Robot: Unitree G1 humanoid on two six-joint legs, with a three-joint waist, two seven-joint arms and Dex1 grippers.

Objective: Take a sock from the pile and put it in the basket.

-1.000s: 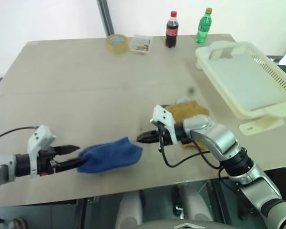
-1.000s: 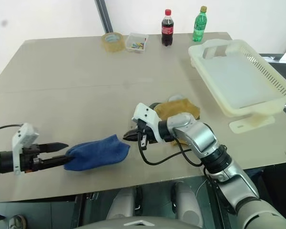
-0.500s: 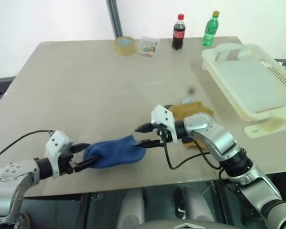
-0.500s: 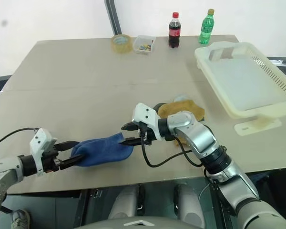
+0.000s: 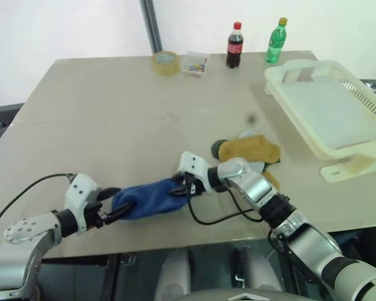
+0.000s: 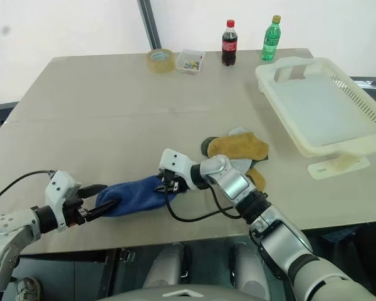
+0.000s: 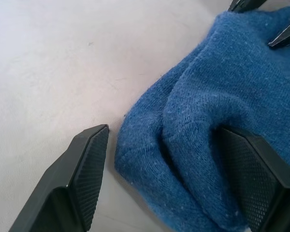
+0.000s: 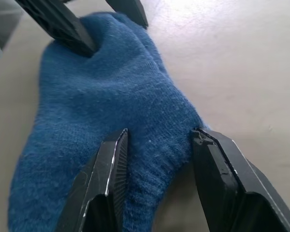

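The right gripper (image 6: 168, 182) has dropped onto the blue sock (image 6: 133, 194), fingers spread astride its cuff; the left gripper (image 6: 95, 199), at nine o'clock, spread around the toe: handover toward the basket (image 6: 313, 106) likely.

A sock (image 5: 147, 198) lay on the table (image 5: 113, 125) between the two end effectors: the left end effector (image 5: 113, 204) at its left end, the right end effector (image 5: 182, 188) at its right end. Just right of and behind the right end effector lay the pile (image 5: 249, 150). Farther right, well apart from both, the basket (image 5: 348, 147) sat at the table's right edge. Far behind the end effectors, along the back edge, stood a tape roll (image 5: 165, 62), a small box (image 5: 195, 63) and two bottles (image 5: 235, 45).
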